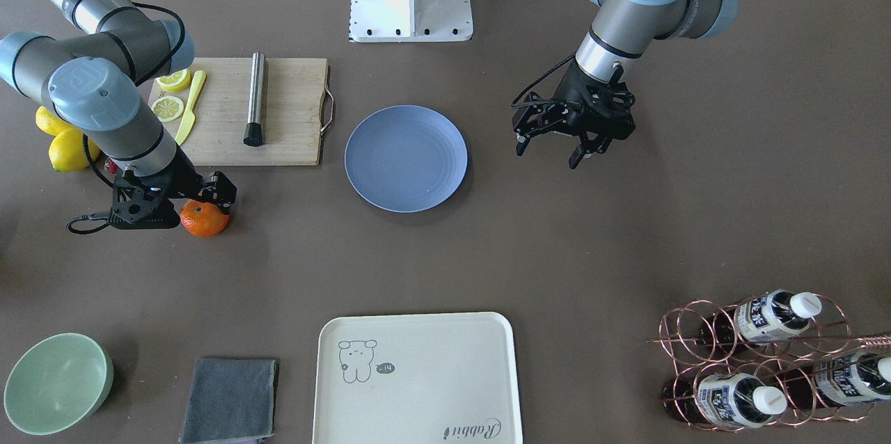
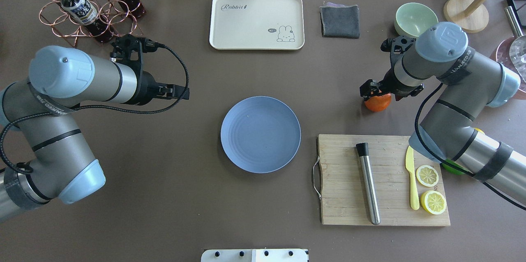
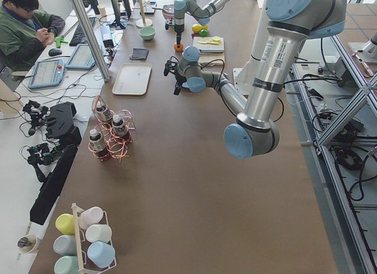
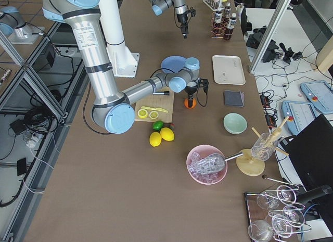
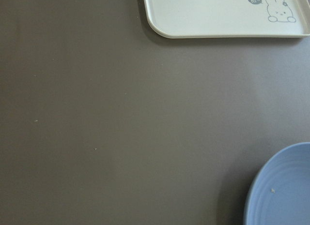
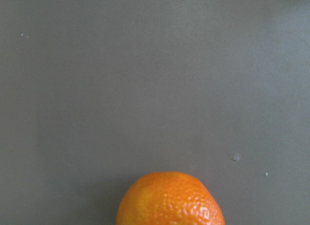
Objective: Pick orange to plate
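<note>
The orange rests on the brown table, on the side of the cutting board away from the robot; it also fills the bottom edge of the right wrist view as the orange. My right gripper hangs straight down over it, open, with a finger on either side of its upper half. The pale blue plate lies empty at the table's centre, well to the side of the orange. My left gripper hovers open and empty beside the plate's other side.
A bamboo cutting board carries a steel rod, a yellow knife and lemon halves. Whole lemons lie behind my right arm. The operators' edge holds a mint bowl, grey cloth, cream tray and bottle rack.
</note>
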